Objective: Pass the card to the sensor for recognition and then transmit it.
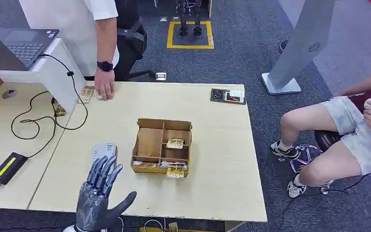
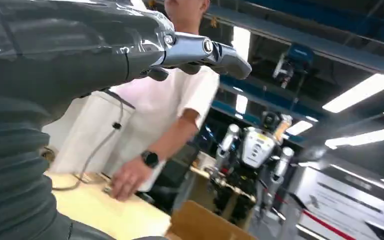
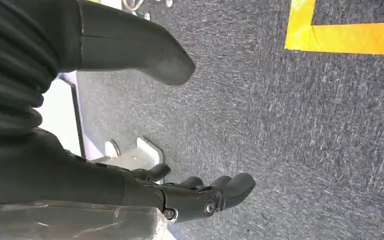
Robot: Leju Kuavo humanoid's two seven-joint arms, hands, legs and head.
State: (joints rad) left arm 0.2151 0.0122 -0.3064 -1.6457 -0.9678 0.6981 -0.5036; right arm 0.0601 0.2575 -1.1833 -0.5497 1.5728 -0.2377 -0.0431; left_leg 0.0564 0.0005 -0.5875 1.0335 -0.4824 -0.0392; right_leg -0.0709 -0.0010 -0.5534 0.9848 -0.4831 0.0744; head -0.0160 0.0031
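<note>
My left hand [image 1: 99,195] is raised over the table's front edge with its fingers spread and nothing in it. Just beyond its fingertips a grey sensor pad [image 1: 105,149] lies flat on the table. To the right of the pad stands an open cardboard box [image 1: 149,142] with compartments; one card [image 1: 175,143] lies inside it and another card [image 1: 175,170] is at its front edge. In the left wrist view my left hand [image 2: 80,55] reaches out empty, above the box's rim [image 2: 205,225]. My right hand [image 3: 55,165] hangs over grey carpet, fingers apart, holding nothing.
A person in a white shirt stands at the far side, one hand [image 1: 104,89] resting on loose cards on the table. A laptop [image 1: 21,43], cables and a black adapter [image 1: 8,167] lie at the left. A black tray [image 1: 228,95] sits at the far right. A seated person [image 1: 348,130] is right of the table.
</note>
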